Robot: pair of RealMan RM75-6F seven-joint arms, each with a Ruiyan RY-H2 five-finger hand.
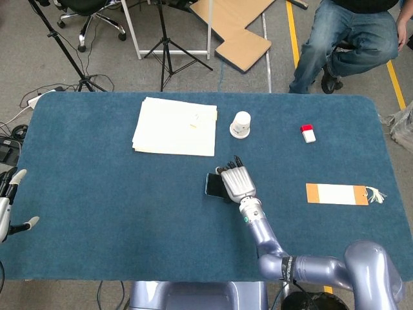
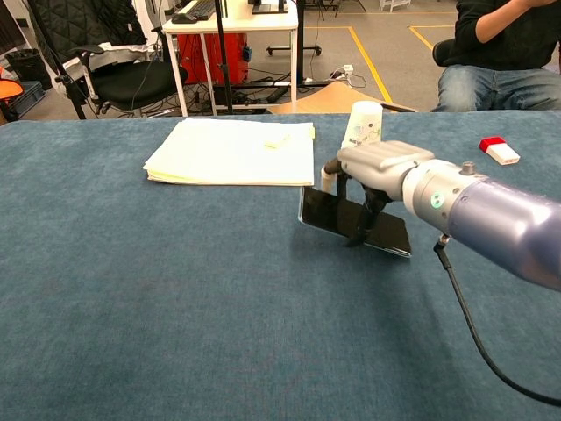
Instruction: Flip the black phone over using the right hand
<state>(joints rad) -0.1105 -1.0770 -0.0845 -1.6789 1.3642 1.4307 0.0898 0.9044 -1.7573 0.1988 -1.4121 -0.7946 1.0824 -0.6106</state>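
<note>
My right hand [image 1: 236, 182] [image 2: 379, 172] grips the black phone [image 2: 351, 223] [image 1: 213, 185] near the middle of the blue table. The phone is lifted off the cloth and tilted, its glossy face turned toward the chest camera, with the thumb across the front and the fingers behind its far edge. In the head view only the phone's left end shows past the hand. My left hand [image 1: 8, 205] hangs at the table's left edge, fingers apart, holding nothing.
A stack of white paper [image 1: 175, 126] [image 2: 232, 151] lies behind and to the left. A white paper cup [image 1: 241, 124] [image 2: 364, 130] stands upside down just behind the hand. A red-and-white eraser [image 1: 308, 132] and an orange-ended tag [image 1: 341, 194] lie to the right. A seated person [image 1: 348, 39] is beyond the table.
</note>
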